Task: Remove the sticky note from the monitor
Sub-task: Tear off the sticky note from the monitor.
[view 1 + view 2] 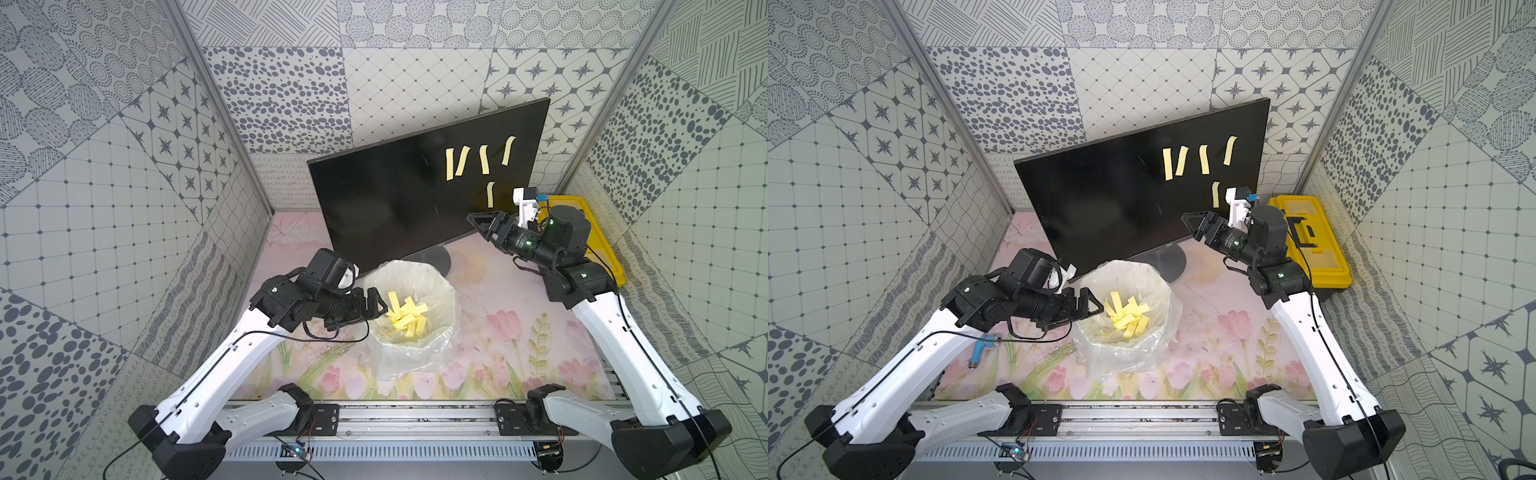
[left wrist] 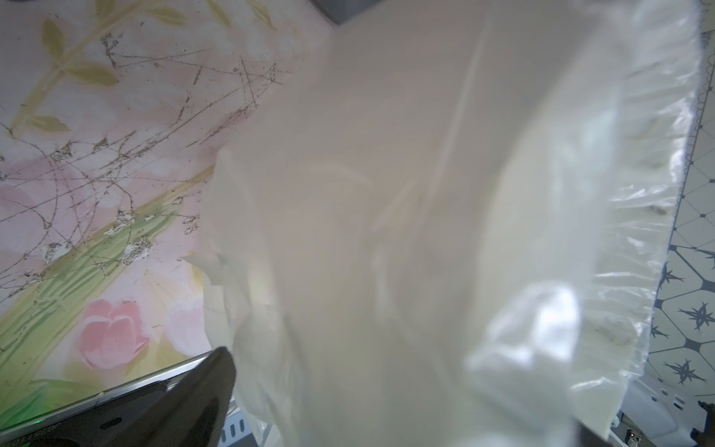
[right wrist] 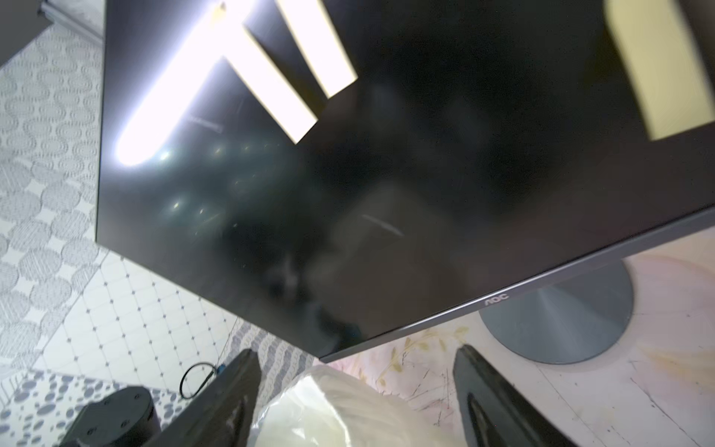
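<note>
Pink flowers cover the desk (image 1: pixel 498 332); the black monitor (image 1: pixel 395 199) stands at its back; a bin with a clear bag (image 1: pixel 415 357) sits just in front of the monitor's stand, with yellow strips (image 1: pixel 405 318) inside; a yellow toolbox (image 1: pixel 1316 257) lies beside the monitor's right edge; the right end effector (image 1: pixel 478 226) hangs before the monitor's lower right corner, wide open and holding nothing; the left end effector (image 1: pixel 380 309) is at the bin's rim, and I cannot tell if it is open; five sticky notes (image 1: pixel 483 159) cling to the monitor's right half, the lowest one (image 1: pixel 491 194) just above the right end effector.

I think a hard push could scratch or tip the monitor; a thin note could slip from a weak pinch.

Only the right wrist view shows the gap between the fingers (image 3: pixel 232 402) and the logo (image 3: pixel 496 298); only a top view shows a small blue thing (image 1: pixel 980 351) well in front of the monitor's left side.
</note>
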You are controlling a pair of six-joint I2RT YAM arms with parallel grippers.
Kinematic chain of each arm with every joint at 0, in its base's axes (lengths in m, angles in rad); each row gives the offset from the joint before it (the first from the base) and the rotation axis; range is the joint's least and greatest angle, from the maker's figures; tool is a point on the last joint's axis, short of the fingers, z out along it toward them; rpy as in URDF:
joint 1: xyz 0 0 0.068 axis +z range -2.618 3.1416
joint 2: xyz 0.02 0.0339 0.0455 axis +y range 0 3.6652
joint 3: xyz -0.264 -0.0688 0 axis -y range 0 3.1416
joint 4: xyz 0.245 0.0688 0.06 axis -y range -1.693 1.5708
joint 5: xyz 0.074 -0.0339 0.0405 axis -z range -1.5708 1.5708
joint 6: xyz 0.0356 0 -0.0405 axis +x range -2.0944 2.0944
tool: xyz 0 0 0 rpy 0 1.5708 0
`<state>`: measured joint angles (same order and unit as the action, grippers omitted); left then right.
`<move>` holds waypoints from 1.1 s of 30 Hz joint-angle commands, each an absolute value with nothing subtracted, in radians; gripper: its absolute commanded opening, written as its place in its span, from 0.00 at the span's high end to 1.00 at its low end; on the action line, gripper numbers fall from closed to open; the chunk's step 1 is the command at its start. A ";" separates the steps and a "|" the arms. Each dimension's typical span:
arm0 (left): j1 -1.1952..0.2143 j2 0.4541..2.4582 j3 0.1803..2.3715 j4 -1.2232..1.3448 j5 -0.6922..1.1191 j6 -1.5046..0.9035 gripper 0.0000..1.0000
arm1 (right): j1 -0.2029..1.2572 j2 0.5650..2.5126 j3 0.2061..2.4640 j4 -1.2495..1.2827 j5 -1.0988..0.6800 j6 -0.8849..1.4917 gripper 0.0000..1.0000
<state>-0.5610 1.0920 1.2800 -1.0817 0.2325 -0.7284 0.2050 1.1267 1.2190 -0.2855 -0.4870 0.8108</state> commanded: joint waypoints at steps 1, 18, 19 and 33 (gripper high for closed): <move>-0.571 1.095 1.290 -1.060 0.235 -0.716 0.01 | 0.123 1.100 1.135 -0.103 -0.492 0.931 0.17; -0.571 1.107 1.308 -1.078 0.236 -0.715 0.01 | -0.003 1.253 0.992 0.260 -0.520 1.131 0.20; -0.571 1.107 1.308 -1.078 0.236 -0.715 0.01 | -0.004 1.266 0.993 0.273 -0.520 1.136 0.21; -0.571 1.103 1.308 -1.084 0.232 -0.717 0.01 | -0.007 1.425 1.089 0.351 -0.533 1.163 0.26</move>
<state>-0.5610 1.1038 1.2949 -1.0840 0.2325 -0.7284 -0.0017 1.4124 1.0470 0.2691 -0.5217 1.1572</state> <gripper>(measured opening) 0.993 0.745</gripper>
